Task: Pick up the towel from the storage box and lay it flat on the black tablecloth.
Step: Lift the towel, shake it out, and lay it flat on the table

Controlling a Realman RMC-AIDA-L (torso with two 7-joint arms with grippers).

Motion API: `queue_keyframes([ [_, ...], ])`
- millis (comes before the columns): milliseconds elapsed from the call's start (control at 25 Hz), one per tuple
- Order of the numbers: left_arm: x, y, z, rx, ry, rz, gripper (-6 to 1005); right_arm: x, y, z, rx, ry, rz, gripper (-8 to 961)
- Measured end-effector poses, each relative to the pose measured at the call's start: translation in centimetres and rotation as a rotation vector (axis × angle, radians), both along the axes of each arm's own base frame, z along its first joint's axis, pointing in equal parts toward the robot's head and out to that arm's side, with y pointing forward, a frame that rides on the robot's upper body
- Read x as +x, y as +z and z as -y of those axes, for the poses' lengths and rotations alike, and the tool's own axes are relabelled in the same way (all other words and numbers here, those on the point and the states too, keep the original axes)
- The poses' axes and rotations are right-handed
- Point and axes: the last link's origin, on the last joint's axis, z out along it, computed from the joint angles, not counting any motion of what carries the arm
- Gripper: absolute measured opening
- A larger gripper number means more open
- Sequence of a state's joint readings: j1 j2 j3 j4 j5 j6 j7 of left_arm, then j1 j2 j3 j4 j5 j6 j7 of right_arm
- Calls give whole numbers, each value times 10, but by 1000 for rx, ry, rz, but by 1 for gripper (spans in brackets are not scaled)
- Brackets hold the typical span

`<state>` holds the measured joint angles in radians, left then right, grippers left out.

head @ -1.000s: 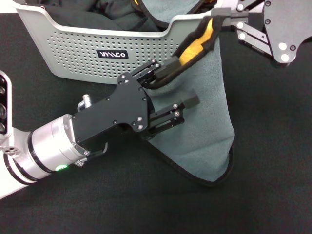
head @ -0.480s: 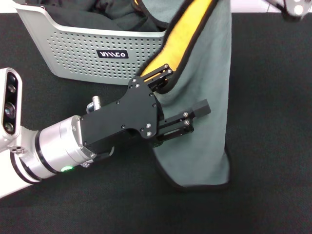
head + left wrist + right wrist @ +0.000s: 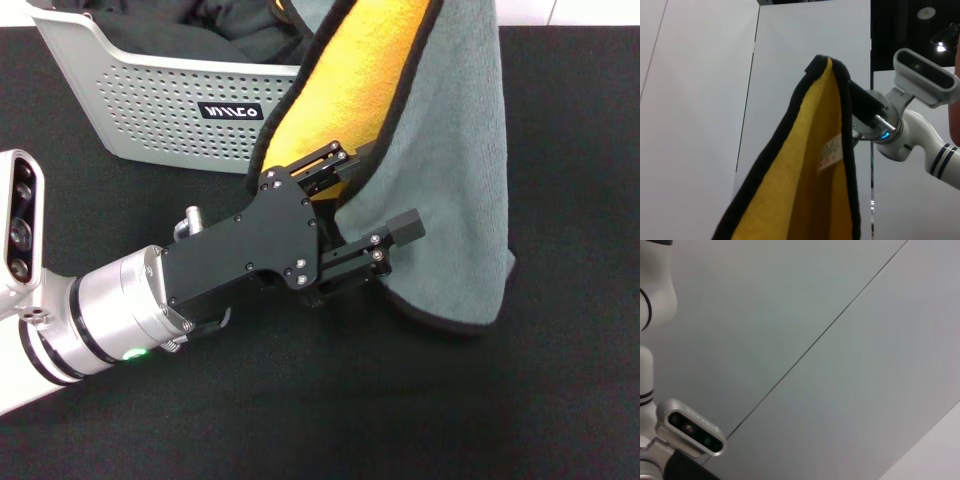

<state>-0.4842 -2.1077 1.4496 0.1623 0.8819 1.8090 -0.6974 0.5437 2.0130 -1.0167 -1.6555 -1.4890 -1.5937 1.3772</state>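
The towel point(image 3: 440, 160) hangs down from above the head view, grey-green side to the right, yellow-orange side to the left. Its lower corner hangs above the black tablecloth point(image 3: 560, 380). My left gripper point(image 3: 372, 195) is open in front of the storage box point(image 3: 150, 100), fingers wide apart, with the towel's black edge running between them. My right gripper point(image 3: 852, 90) is out of the head view. In the left wrist view it holds the top corner of the towel point(image 3: 805, 190) high up. The right wrist view shows walls and my other arm.
Dark clothes point(image 3: 200, 25) lie in the storage box at the back left. The towel's upper part still passes over the box's right end. A white label point(image 3: 830, 152) shows on the towel's yellow side.
My right gripper has risen out of the top of the head view with the towel. The towel's lower corner has lifted, and more yellow side shows. My left gripper has shifted slightly.
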Motion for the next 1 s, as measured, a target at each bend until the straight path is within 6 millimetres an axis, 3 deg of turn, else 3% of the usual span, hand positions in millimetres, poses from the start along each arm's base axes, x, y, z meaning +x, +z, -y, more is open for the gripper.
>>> queue_keyframes([
  [240,-5,-2,2,-4,24,-10,691,-4,5,0,33,4,-10,16],
  [560,-9,-5,4,-12,44,-31,601,-13,8,4,66,35,-10,17],
  [1000,-19,-3,14,4,78,-20,609,-10,18,3,116,14,-26,18],
])
